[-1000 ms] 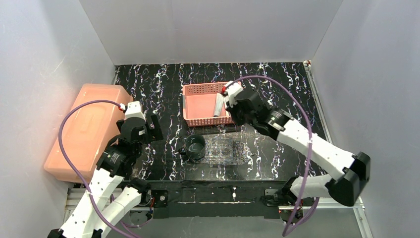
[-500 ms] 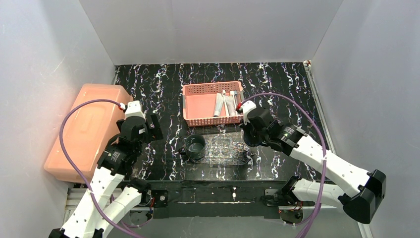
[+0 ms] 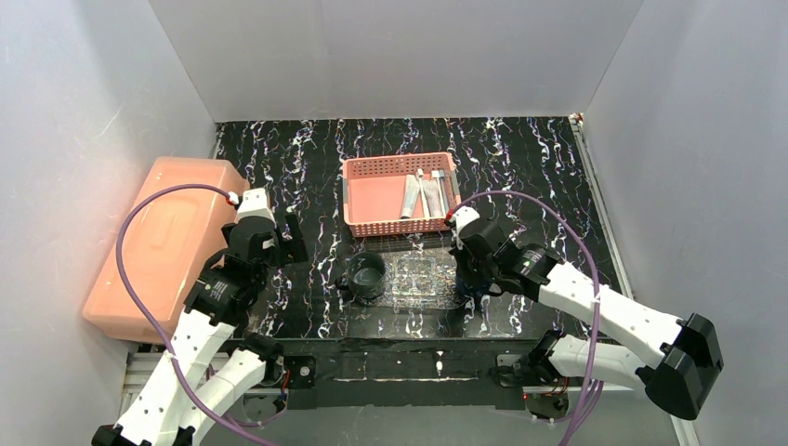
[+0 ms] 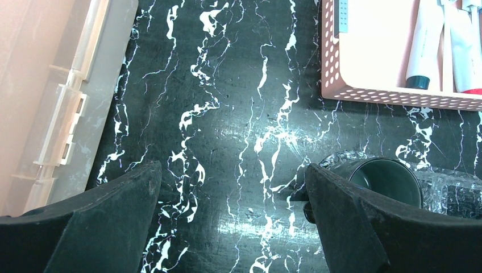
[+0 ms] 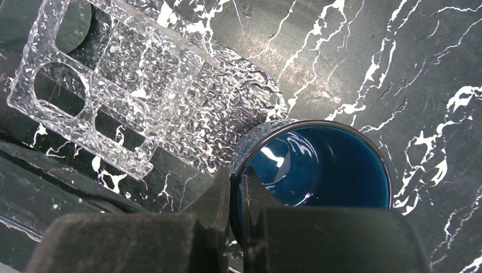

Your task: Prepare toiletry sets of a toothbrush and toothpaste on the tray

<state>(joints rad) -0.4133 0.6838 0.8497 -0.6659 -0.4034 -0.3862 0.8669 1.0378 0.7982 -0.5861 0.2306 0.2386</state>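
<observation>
Right fingers [image 5: 215, 200] pinch blue cup [image 5: 327, 168] beside tray [image 5: 142, 74].

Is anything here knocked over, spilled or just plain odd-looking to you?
Nothing looks spilled or broken. The one curious sight: the right pincer is pinching a blue cup by its rim, at the edge of the clear tray. The cup looks empty.

We see a robotics lab cell: plain white panels [image 3: 400, 56] wall in a black marbled table [image 3: 520, 158] at nine, twelve and three o'clock, while the left arm [image 3: 186, 344] and right arm [image 3: 604, 307], trailing purple cables [image 3: 158, 200], mount at six.
</observation>
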